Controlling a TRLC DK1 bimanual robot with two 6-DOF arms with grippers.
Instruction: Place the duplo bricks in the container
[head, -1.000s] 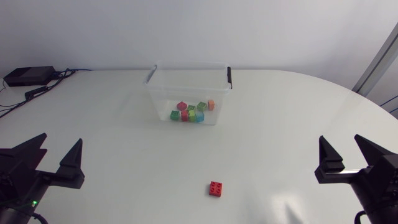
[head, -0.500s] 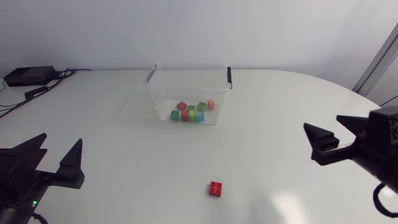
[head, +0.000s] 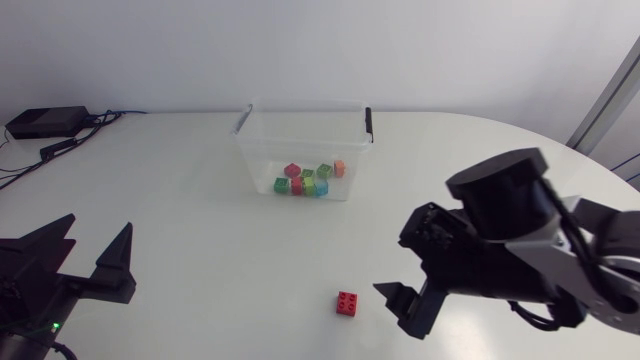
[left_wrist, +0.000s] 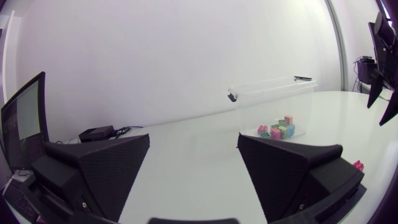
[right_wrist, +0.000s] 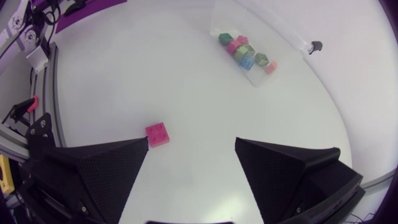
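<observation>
A single red duplo brick (head: 347, 303) lies on the white table, in front of the clear plastic container (head: 303, 150). Several coloured bricks (head: 308, 178) sit inside the container. My right gripper (head: 405, 305) hangs open just to the right of the red brick. In the right wrist view the red brick (right_wrist: 157, 134) lies just ahead of one finger of the open right gripper (right_wrist: 193, 168), not between the fingers. My left gripper (head: 85, 250) rests open near the table's left front, far from the brick. In the left wrist view the left gripper (left_wrist: 193, 180) faces the container (left_wrist: 273, 102).
A black box (head: 45, 122) with cables sits at the far left corner of the table. The container's black handle clips (head: 368, 125) stand at its sides.
My right arm has swung in from the right edge toward the middle and come down beside the red brick. The left arm and the bricks have not moved.
</observation>
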